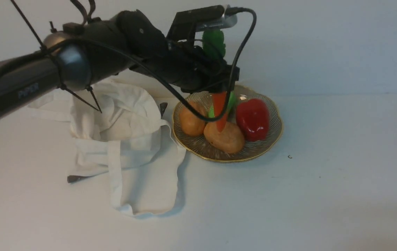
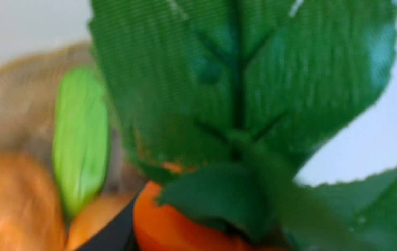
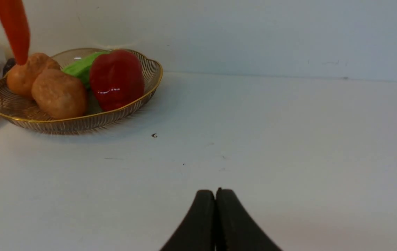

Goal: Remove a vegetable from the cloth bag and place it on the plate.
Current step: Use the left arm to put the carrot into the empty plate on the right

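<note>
We note the left gripper (image 1: 221, 90) clamped on the carrot (image 1: 218, 104). It hangs tip-down over the plate (image 1: 259, 148) near the potatoes (image 1: 224, 139), away from the bag (image 1: 132, 115), likely ready for release. The right gripper (image 3: 215, 212) is closed and empty.

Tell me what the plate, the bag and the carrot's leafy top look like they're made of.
Plate: looks like clear glass, ribbed, with a gold-coloured scalloped rim; light shows through the ribs.
Bag: soft white cloth, matte, lying crumpled in folds.
Carrot's leafy top: seems to be green fabric, with a fine weave and ragged edges in the left wrist view.
</note>
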You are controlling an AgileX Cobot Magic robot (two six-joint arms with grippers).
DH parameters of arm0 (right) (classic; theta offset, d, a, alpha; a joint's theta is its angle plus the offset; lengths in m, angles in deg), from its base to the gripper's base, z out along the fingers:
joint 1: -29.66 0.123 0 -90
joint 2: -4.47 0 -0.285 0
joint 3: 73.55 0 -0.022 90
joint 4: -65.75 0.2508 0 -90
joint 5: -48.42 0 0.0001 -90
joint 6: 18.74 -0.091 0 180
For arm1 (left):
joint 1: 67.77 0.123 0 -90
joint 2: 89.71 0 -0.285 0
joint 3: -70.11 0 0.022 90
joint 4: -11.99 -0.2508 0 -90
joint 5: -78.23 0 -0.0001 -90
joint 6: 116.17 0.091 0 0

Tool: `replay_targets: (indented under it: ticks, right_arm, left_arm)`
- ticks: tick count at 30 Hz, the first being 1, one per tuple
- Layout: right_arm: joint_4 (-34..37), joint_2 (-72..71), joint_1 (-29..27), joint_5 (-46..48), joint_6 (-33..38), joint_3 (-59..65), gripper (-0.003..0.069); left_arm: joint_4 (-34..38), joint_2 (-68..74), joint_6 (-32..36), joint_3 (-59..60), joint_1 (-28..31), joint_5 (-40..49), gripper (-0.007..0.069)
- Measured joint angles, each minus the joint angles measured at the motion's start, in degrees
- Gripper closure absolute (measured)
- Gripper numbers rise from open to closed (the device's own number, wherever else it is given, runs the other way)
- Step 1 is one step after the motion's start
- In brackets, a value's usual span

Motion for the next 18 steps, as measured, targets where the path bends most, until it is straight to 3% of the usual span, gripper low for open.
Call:
replay_targets:
  ticks: [8,13,18]
  right_arm:
    - [0.0,0.0,0.0,0.0,0.0,0.0,0.0673]
    - [0.0,0.0,0.0,0.0,0.0,0.0,0.0673]
    - [0.0,0.0,0.0,0.0,0.0,0.0,0.0673]
  left_arm:
    - [12.6,4.6,5.3,0.0,-1.4,-10.9,0.0315]
    - [15.9,7.2,7.9,0.0,-1.4,-17.1,0.0278]
    - [17.0,9.7,9.0,0.0,-1.4,-19.5,0.0085]
